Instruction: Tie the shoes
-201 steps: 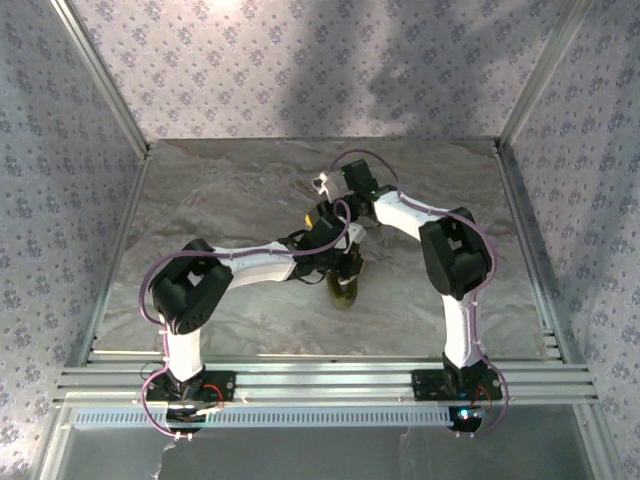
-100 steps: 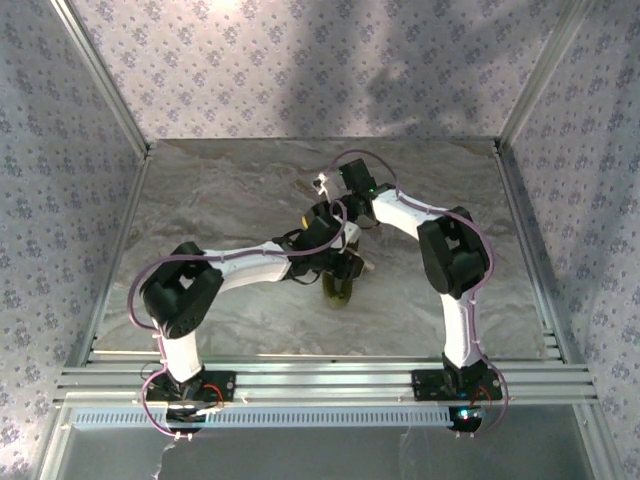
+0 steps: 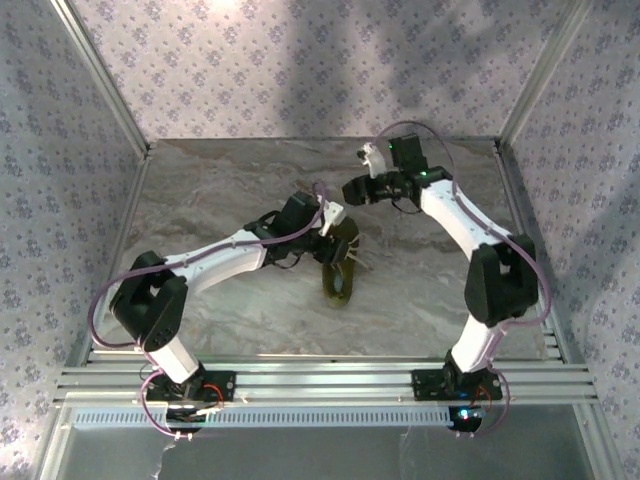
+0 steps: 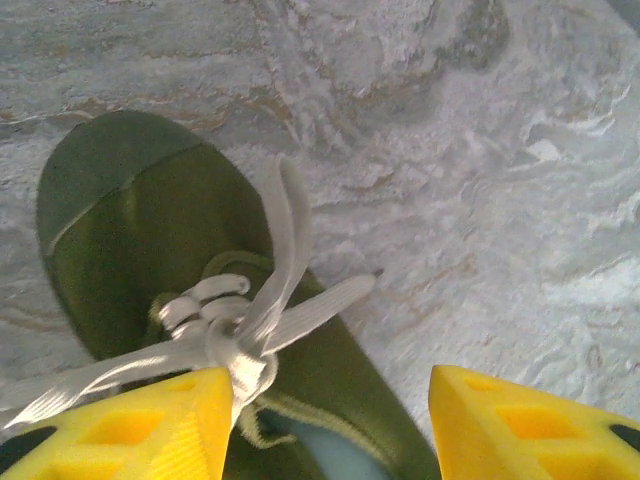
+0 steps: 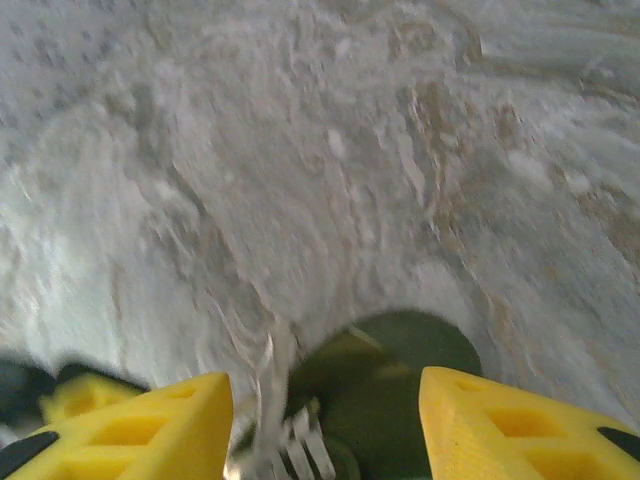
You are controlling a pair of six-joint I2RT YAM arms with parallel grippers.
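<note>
Item, mine: left arm (image 3: 215, 262) and right arm (image 3: 455, 215), white shells, black joints, purple cable (image 3: 405, 123) looped alongside. Left gripper (image 4: 330, 385) and right gripper (image 5: 325, 378), yellow wedge fingers with recessed panels.

Top external: high behind both arm bases, looking down over the whole table (image 3: 220, 190).
Left wrist: close, facing down; shoe (image 4: 130, 220) just ahead of left pincer (image 4: 326, 400).
Right wrist: close, blurred; shoe just beyond right pincer (image 5: 322, 400).
Shared: the shoe.

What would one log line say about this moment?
left pincer: open over shoe | right pincer: open, past shoe's far end | laces: knotted | shoe: flat on table
</note>
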